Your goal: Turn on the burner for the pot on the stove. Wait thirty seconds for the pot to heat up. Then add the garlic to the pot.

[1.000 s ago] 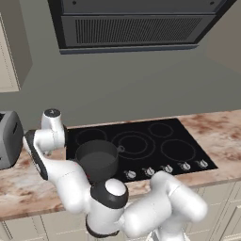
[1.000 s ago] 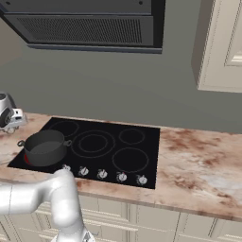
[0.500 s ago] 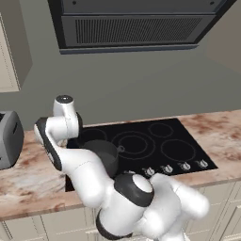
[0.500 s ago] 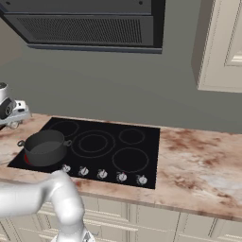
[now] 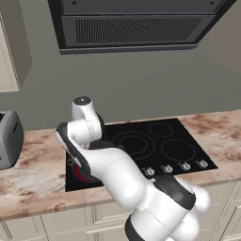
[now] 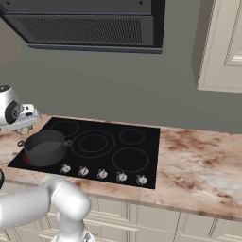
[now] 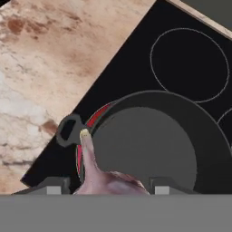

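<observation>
Looking along the hand view, you see the garlic (image 7: 106, 179) clamped between the gripper (image 7: 105, 186) finger tips, its whitish-pink bulb low in frame and its pointed tip (yellowish at the end) reaching over the rim of the pot (image 7: 149, 145). A red glow from the burner (image 7: 93, 121) edges that pot. From the right base view, the dark grey pot (image 6: 45, 147) sits on the stove (image 6: 137, 156) at its front left zone, beside the knobs (image 6: 102, 174).
</observation>
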Robot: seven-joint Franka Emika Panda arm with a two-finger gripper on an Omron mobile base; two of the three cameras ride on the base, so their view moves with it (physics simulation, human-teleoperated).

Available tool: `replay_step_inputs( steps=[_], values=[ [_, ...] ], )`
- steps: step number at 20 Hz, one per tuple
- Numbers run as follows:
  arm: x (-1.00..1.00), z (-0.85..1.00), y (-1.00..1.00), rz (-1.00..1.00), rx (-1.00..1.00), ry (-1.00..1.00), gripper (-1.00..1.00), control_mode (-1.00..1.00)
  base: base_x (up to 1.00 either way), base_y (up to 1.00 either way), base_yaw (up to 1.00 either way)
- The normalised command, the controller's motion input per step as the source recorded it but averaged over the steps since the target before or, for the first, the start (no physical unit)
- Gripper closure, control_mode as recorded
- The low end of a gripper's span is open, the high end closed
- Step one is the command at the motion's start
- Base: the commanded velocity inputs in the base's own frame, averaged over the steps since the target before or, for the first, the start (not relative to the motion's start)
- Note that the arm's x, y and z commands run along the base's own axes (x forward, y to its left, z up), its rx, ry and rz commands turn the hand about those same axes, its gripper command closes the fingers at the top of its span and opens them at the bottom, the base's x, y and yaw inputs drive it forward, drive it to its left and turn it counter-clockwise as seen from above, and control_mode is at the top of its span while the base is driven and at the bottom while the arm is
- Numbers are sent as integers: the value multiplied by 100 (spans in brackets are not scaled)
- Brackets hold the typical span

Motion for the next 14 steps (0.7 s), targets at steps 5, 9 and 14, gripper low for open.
replay_step_inputs(
  steps=[5, 9, 14],
  values=[
    [0, -16, -38, -6, -7, -9, 100, -100, 0, 0, 0],
    [22, 0, -15, -3, 0, 0, 100, -100, 0, 0, 0],
    [36, -4, 0, 0, 0, 0, 100, -100, 0, 0, 0]
  ],
)
